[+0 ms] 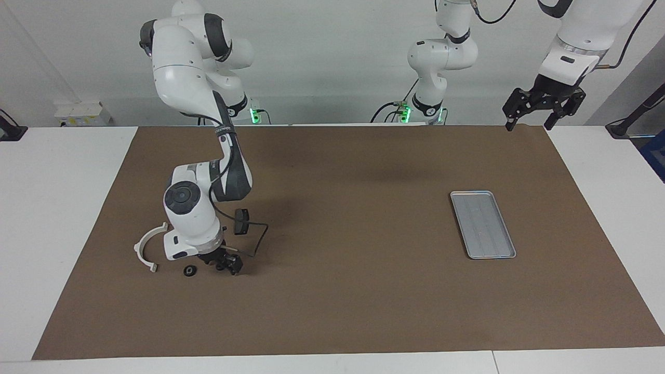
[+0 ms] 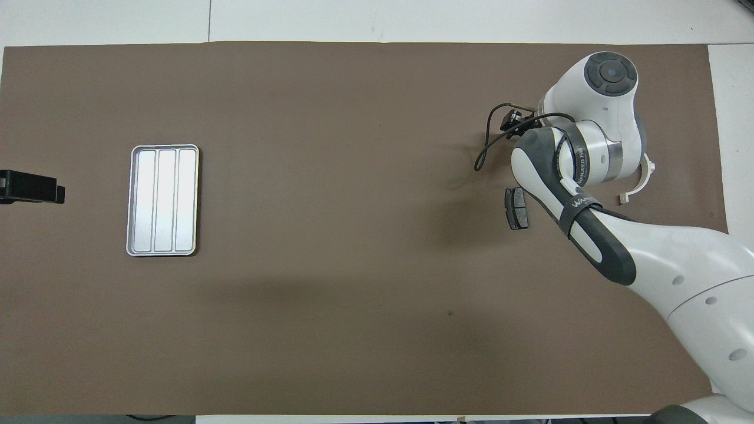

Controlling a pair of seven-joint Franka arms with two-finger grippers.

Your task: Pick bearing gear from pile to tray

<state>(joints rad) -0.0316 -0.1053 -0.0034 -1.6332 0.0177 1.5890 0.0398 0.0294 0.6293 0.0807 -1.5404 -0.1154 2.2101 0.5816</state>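
Observation:
The pile lies toward the right arm's end of the mat: a white arc bracket (image 1: 148,249) (image 2: 641,179), a dark brake-pad plate (image 1: 242,221) (image 2: 516,208) nearer to the robots, and a small black round bearing gear (image 1: 190,270). My right gripper (image 1: 228,263) is down at the mat, just beside the gear, on the side away from the bracket. Its fingers stand open and I see nothing between them. In the overhead view the arm's wrist hides the gear. The empty silver tray (image 1: 483,224) (image 2: 163,200) lies toward the left arm's end. My left gripper (image 1: 535,123) waits open, high over the mat's short end.
A black cable (image 1: 260,239) (image 2: 486,147) loops from the right wrist over the mat beside the brake-pad plate. The brown mat (image 1: 353,291) covers most of the white table. A black object (image 2: 29,187) shows at the overhead view's edge, level with the tray.

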